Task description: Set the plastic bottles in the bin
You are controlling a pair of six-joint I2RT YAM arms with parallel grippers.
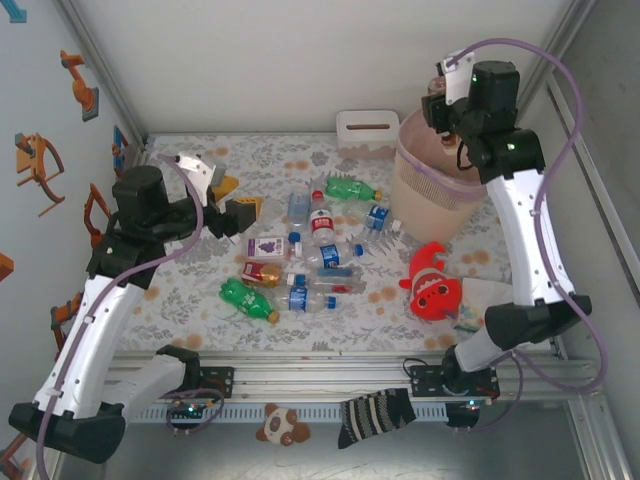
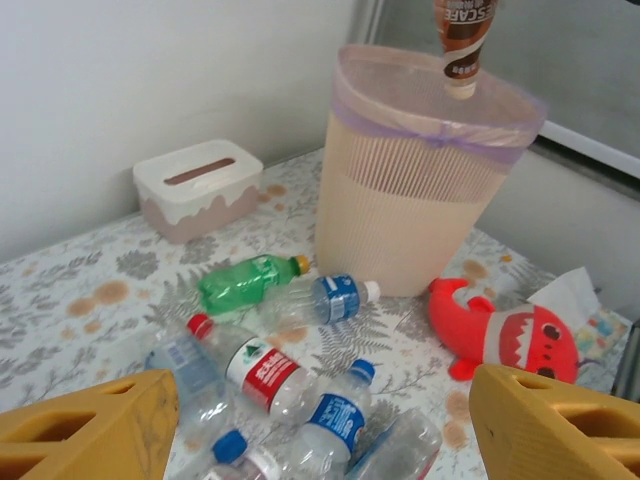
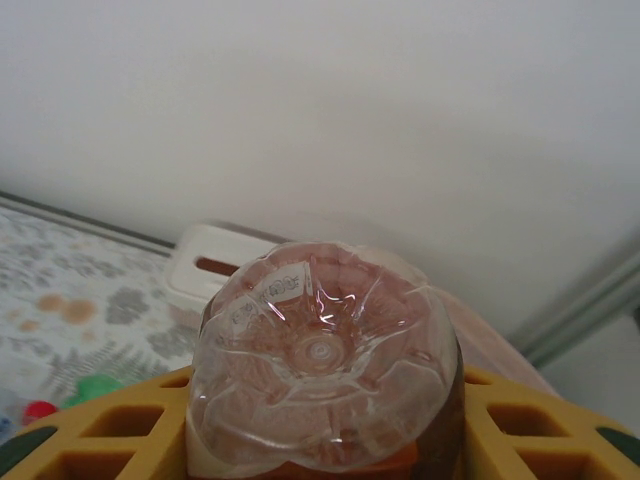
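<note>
On the top camera, your right claw (image 1: 445, 95) is holding a brown bottle (image 1: 437, 108) over the bin (image 1: 430, 205), which is standing at the far right of the counter (image 1: 190, 290). Your left claw (image 1: 235, 198) is hovering, open and empty, beside the remaining plastic bottles (image 1: 300, 270), which are lying scattered mid-counter. On the left wrist camera, its yellow fingers (image 2: 90, 430) are standing wide apart with nothing between them. The brown bottle is hanging cap-down just inside the bin's rim, and a red plush fish (image 2: 510, 340) is lying beside the bin. On the right wrist camera, the claw's jaws are pressing both sides of the brown bottle, its base facing the lens.
</note>
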